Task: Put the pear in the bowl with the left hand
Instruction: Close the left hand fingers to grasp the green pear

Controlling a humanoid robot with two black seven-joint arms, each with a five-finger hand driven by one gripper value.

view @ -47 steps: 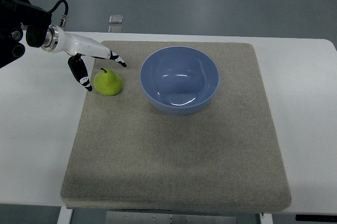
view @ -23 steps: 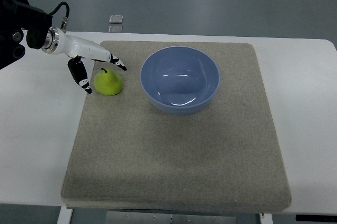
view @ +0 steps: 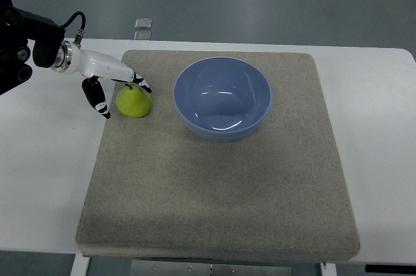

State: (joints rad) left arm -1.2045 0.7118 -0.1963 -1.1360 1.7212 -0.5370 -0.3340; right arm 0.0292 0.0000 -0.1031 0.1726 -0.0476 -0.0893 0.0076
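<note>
Left robot hand (view: 120, 94) spread open around green pear (view: 134, 101), fingers (view: 140, 84) over its top, thumb beside its left flank, not yet clamped. Pear upright on grey mat (view: 214, 178), just left of blue bowl (view: 221, 98). Likely light, smooth, rollable; best gripped around wide belly.

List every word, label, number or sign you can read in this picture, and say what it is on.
None can be read.
The pear, the blue bowl, the grey mat and the white table carry no print.
The left hand has black markings on its fingers, but no letters show.
The small clear object on the floor is too small to tell.
</note>
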